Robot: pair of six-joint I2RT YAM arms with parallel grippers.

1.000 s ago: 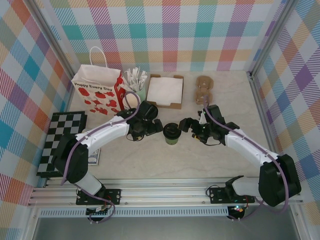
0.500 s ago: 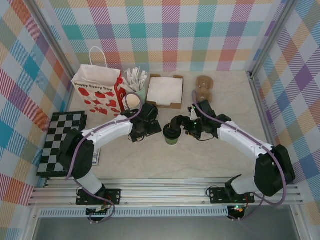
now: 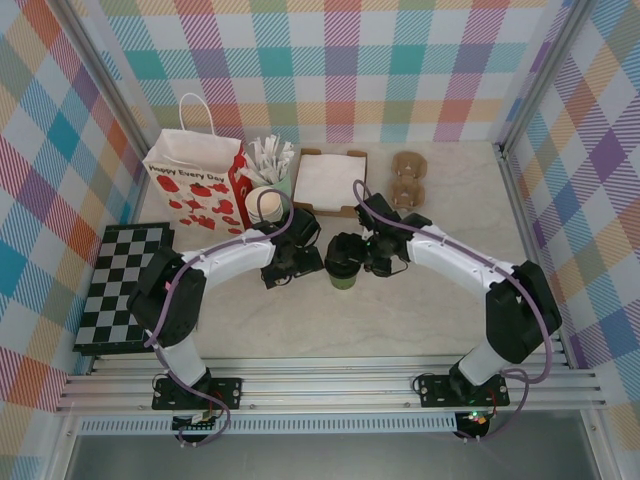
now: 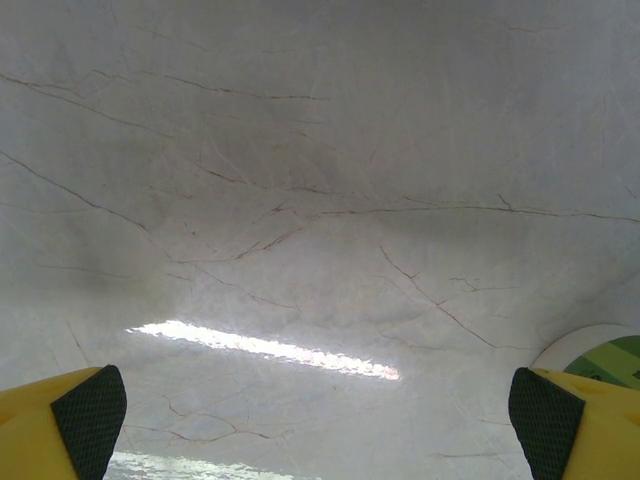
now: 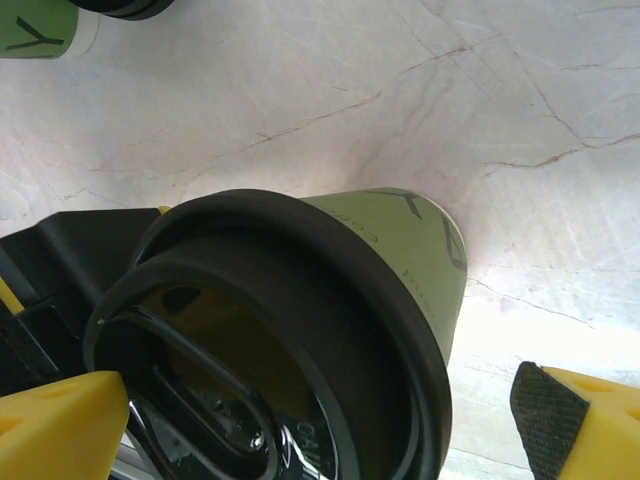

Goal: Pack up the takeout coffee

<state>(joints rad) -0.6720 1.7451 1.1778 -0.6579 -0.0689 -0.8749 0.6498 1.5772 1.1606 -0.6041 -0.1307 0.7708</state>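
Note:
The takeout coffee [image 3: 343, 276], an olive-green paper cup with a black lid, stands upright at the table's middle. My right gripper [image 3: 352, 250] hangs over its far right side and hides part of the lid. In the right wrist view the lid [image 5: 290, 350] sits between the wide-open fingers of the right gripper [image 5: 315, 430], with a gap to the right pad [image 5: 545, 415]. My left gripper [image 3: 303, 262] is low just left of the cup, open. In the left wrist view the left gripper [image 4: 320, 420] frames bare marble, with the cup's base [image 4: 605, 355] by the right fingertip.
A strawberry-print paper bag [image 3: 195, 180] stands at the back left, beside a pale-green cup of white packets [image 3: 270, 160] and a cream cup [image 3: 262, 200]. A napkin box [image 3: 330, 180] and cardboard carrier [image 3: 408, 175] sit behind. A checkerboard [image 3: 125, 285] lies left.
My right gripper has swung left from beside the cup to over its lid. The left arm's elbow has shifted a little; its gripper stays left of the cup. The cup has not moved.

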